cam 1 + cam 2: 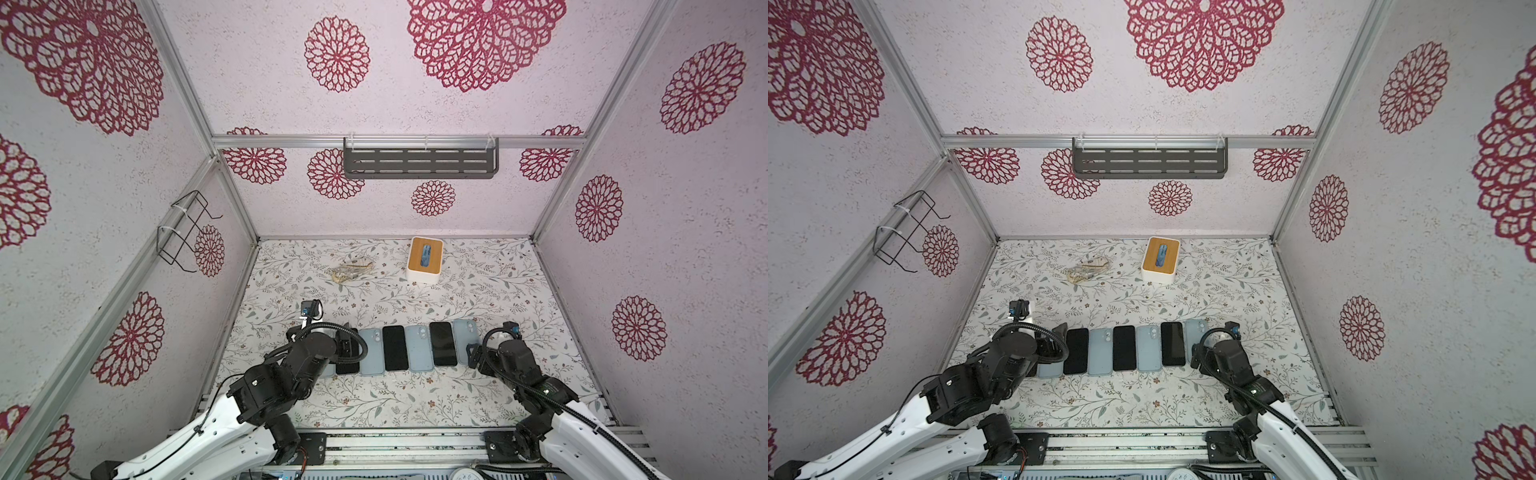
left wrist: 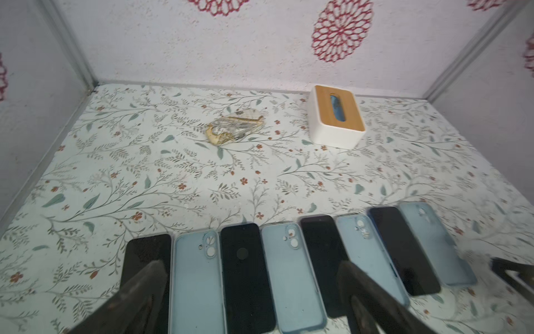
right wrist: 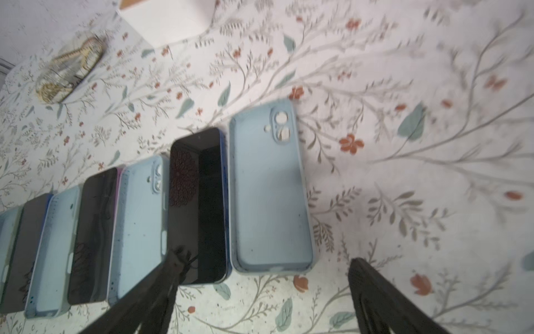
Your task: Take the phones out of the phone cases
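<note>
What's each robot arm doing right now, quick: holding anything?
Left gripper: open, holding nothing.
Right gripper: open, holding nothing.

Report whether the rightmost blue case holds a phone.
Empty: the rightmost blue case shows its bare inside, with open camera holes.

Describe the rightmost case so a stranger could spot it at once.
On the floral table, phones and pale blue cases lie in one row. The rightmost case ends that row, beside the open right gripper. Unlike the other blue cases, it has only one neighbour.
</note>
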Tool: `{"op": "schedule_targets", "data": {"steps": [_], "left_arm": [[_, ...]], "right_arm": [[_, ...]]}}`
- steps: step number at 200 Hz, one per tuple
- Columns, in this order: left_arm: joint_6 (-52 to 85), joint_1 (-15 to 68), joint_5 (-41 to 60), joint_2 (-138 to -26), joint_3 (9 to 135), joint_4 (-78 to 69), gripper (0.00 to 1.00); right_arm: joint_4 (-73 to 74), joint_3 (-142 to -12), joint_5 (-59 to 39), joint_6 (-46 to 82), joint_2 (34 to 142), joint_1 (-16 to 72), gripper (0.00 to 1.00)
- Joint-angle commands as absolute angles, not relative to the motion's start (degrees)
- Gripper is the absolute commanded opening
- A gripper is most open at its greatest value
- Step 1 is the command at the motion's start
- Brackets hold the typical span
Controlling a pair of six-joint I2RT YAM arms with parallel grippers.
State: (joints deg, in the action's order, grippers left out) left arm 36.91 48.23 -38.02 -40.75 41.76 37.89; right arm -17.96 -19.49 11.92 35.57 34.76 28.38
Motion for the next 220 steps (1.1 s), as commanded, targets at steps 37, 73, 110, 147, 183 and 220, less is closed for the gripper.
{"op": "schedule_targets", "data": {"steps": [37, 73, 110, 147, 183, 220], "left_arm": [[27.86, 16.94, -30.28, -36.84, 28.68, 18.08, 0.97], [17.71, 0.05, -25.67, -37.55, 19.37, -2.81, 0.97], [10.21, -6.91, -13.60, -56.19, 10.81, -36.85, 0.97], [6.20, -7.54, -2.37, -77.33, 13.75, -59.04, 0.97], [5.99, -9.34, 1.54, -89.56, 18.27, -62.63, 0.97], [8.94, -11.10, 1.77, -88.90, 23.33, -51.66, 0.97]], "right_arm": [[-2.40, -23.60, 29.49, 13.74, 37.90, 21.90, 0.99], [30.83, -10.65, 20.18, 9.46, 45.33, 9.53, 0.99], [54.26, -3.16, 19.42, 3.88, 56.97, 7.69, 0.99], [77.60, -2.09, 16.94, -2.74, 73.49, 8.36, 0.99], [96.45, -2.46, 18.99, -4.66, 90.72, 7.91, 0.99], [68.84, -14.13, 23.03, 4.00, 87.82, 3.20, 0.99]]}}
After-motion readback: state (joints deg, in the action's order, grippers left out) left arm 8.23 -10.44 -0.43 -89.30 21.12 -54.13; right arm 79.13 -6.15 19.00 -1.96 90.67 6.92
